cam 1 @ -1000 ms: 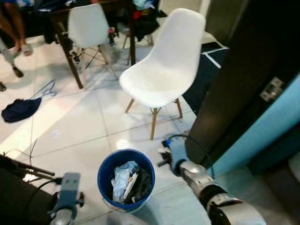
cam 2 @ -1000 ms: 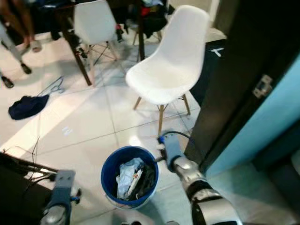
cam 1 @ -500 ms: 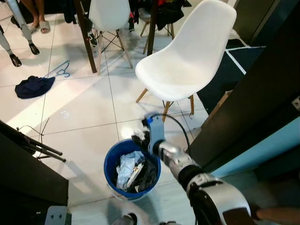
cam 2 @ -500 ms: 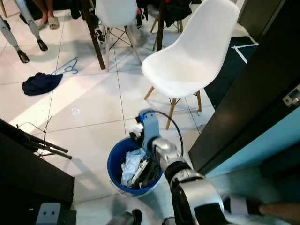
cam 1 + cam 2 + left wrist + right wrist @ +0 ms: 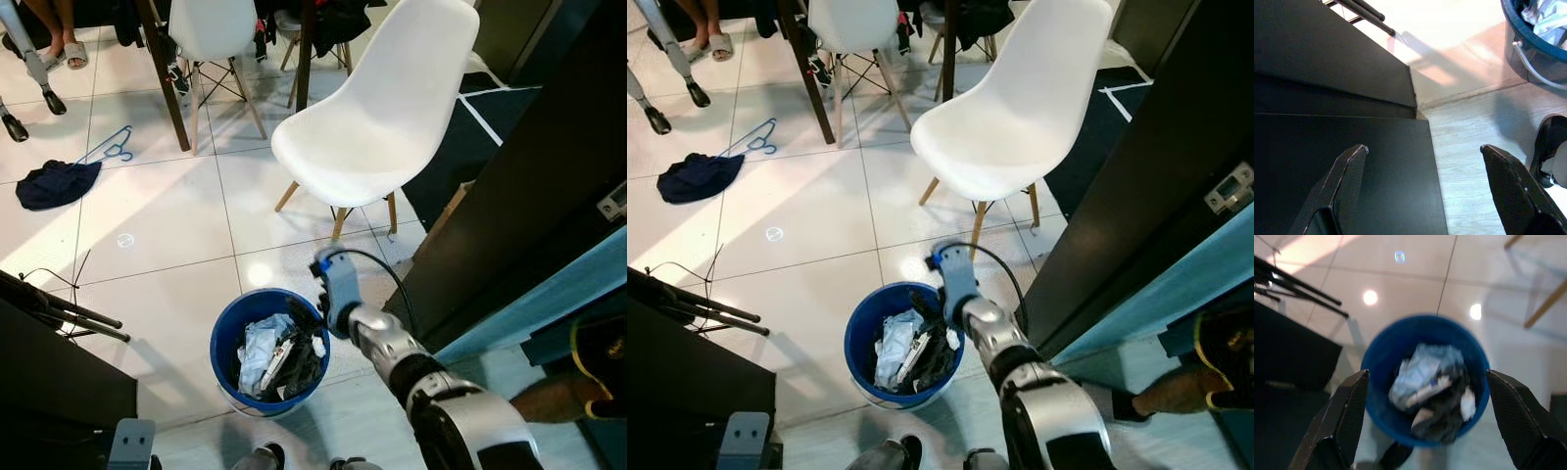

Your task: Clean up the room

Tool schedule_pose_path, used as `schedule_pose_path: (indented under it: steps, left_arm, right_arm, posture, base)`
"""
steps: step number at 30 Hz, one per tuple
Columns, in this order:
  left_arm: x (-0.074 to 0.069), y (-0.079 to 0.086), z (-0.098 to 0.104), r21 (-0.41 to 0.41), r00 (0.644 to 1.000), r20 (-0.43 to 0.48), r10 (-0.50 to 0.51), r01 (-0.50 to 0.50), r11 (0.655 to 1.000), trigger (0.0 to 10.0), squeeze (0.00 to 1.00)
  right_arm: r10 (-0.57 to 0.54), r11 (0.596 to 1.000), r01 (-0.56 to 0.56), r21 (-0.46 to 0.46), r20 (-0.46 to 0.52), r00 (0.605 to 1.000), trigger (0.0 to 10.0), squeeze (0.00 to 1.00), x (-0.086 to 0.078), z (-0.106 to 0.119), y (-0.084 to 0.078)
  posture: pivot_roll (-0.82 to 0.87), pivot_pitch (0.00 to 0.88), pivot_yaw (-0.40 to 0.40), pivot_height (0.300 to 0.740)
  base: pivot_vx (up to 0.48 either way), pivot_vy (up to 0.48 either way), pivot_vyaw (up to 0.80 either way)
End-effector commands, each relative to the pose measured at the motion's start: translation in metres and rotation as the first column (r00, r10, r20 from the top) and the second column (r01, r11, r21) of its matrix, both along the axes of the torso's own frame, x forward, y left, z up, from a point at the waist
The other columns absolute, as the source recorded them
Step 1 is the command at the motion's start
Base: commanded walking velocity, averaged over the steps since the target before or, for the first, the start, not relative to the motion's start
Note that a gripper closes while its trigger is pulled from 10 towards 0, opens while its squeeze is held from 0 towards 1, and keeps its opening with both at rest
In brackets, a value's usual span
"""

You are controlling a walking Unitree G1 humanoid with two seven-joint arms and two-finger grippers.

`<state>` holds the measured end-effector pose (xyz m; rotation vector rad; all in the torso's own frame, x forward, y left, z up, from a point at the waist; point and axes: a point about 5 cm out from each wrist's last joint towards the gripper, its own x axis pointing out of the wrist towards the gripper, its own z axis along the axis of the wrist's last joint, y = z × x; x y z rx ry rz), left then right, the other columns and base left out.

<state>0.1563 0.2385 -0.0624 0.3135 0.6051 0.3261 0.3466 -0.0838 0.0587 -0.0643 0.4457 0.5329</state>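
My right hand (image 5: 1422,423) hangs just above the blue bin (image 5: 223,338), fingers (image 5: 1344,418) spread wide, nothing between them. The bin stands on the tiled floor (image 5: 167,225) near the white chair (image 5: 377,127). It's only partly filled with crumpled trash (image 5: 257,352): pale paper or plastic wrap, dark film, a small white scrap at the edge. That fill looks light, soft and loose; I'd guess it squashes and slips, so pinch a bunched fold, not a flat sheet.

The bin itself looks like stiff plastic, light enough to tip. It seems to have a thin wire handle (image 5: 1528,76) on the side; otherwise grip the rim.

Left hand (image 5: 1425,181) hangs low over a dark cabinet top (image 5: 1342,161), fingers wide apart, holding nothing.

Loose clutter on the floor: a dark blue garment (image 5: 54,184), limp, grab by a bunch, and just beside it a blue hanger (image 5: 110,149), thin and rigid, take by the hook. A person's foot (image 5: 549,399) is at my right.
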Motion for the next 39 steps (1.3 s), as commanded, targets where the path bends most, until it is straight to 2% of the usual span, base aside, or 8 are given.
schedule_pose_path:
  steps: [1, 4, 5, 6, 7, 8, 20, 39]
  left_arm:
    - [-0.012, -0.003, -0.008, -0.007, 0.998, -0.064, -0.01, 0.01, 1.0, 10.0, 0.0]
    - [-0.01, -0.004, -0.008, -0.005, 0.997, -0.073, -0.02, 0.02, 1.0, 10.0, 0.0]
    - [-0.009, -0.005, -0.009, -0.005, 0.996, -0.079, -0.028, 0.027, 1.0, 10.0, 0.0]
    - [-0.009, -0.005, -0.009, -0.005, 0.996, -0.079, -0.028, 0.027, 1.0, 10.0, 0.0]
    - [-0.008, -0.006, -0.01, -0.007, 0.995, -0.091, -0.034, 0.033, 0.999, 10.0, 0.0]
    - [-0.007, -0.007, -0.011, -0.01, 0.994, -0.104, -0.039, 0.039, 0.999, 10.0, 0.0]
    - [0.009, -0.015, -0.016, -0.085, 0.978, -0.199, -0.063, 0.046, 0.995, 10.0, 0.0]
    - [0.002, -0.013, -0.023, -0.083, 0.936, -0.335, -0.107, 0.084, 0.993, 10.0, 0.0]
  right_arm:
    - [-0.027, 1.0, 0.027, -0.004, -0.078, 0.997, 10.0, 1.0, -0.013, -0.021, -0.012]
    - [-0.054, 0.998, 0.051, -0.025, -0.111, 0.992, 10.0, 1.0, -0.021, -0.032, -0.026]
    - [-0.071, 0.997, 0.067, -0.034, -0.128, 0.989, 10.0, 0.42, -0.025, -0.038, -0.033]
    - [-0.071, 0.997, 0.067, -0.034, -0.128, 0.989, 10.0, 0.42, -0.025, -0.038, -0.033]
    - [-0.109, 0.993, 0.102, -0.056, -0.155, 0.982, 10.0, 0.08, -0.033, -0.047, -0.046]
    - [-0.153, 0.987, 0.14, -0.083, -0.178, 0.972, 10.0, 0.0, -0.041, -0.056, -0.06]
    - [-0.367, 0.927, 0.302, -0.221, -0.384, 0.847, 10.0, 0.0, -0.122, -0.116, -0.121]
    - [-0.436, 0.9, 0.366, -0.238, -0.454, 0.777, 10.0, 0.0, -0.146, -0.128, -0.133]
  posture:
    - [0.09, 0.307, -0.041, 0.74]
    - [0.07, 0.296, -0.036, 0.74]
    - [0.07, 0.296, -0.036, 0.74]
    - [0.07, 0.296, -0.036, 0.74]
    - [0.05, 0.283, -0.032, 0.74]
    - [0.04, 0.273, -0.03, 0.74]
    - [-0.03, 0.151, 0.004, 0.74]
    - [-0.08, 0.072, 0.023, 0.74]
  base:
    - [0.0, 0.0, 0.0]
    - [0.0, 0.0, 0.0]
    - [0.0, 0.0, 0.0]
    - [0.0, 0.0, 0.0]
    - [0.0, 0.0, 0.0]
    - [0.0, 0.0, 0.0]
    - [0.0, 0.0, 0.0]
    - [0.0, 0.0, 0.0]
